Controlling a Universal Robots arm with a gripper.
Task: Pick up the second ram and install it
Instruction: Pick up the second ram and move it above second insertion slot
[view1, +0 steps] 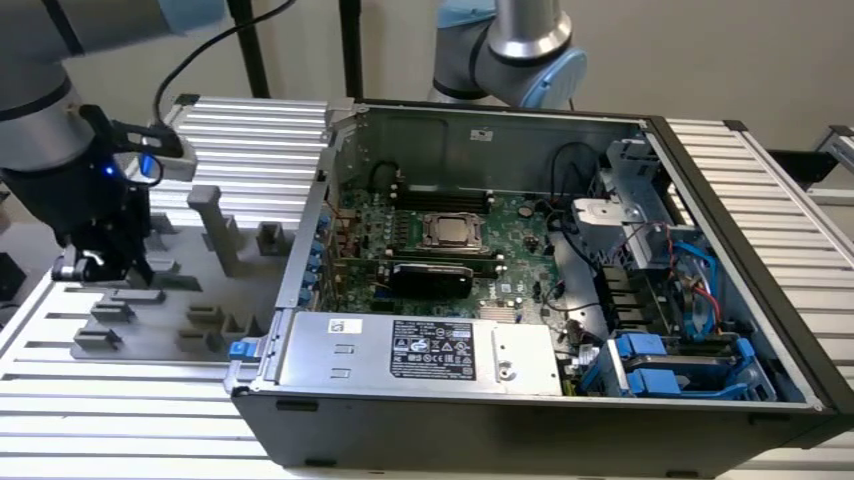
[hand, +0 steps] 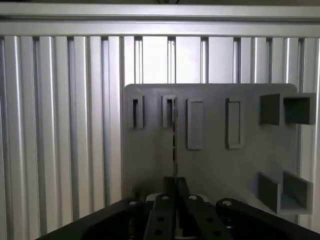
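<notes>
At the exterior view's left, the gripper (hand: 176, 183) is closed on the second ram (hand: 175, 142), held edge-on over the grey plastic tray (hand: 210, 165), left of the open computer case (view1: 534, 425).

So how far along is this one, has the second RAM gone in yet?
Not installed yet. The pick-up looks done or nearly so: the hand has its fingers closed on the thin memory stick, seen edge-on. Whether the stick is fully clear of its holder, I can't tell. The hand is over the grey tray, beside the open computer, so the installing itself is left.
</notes>
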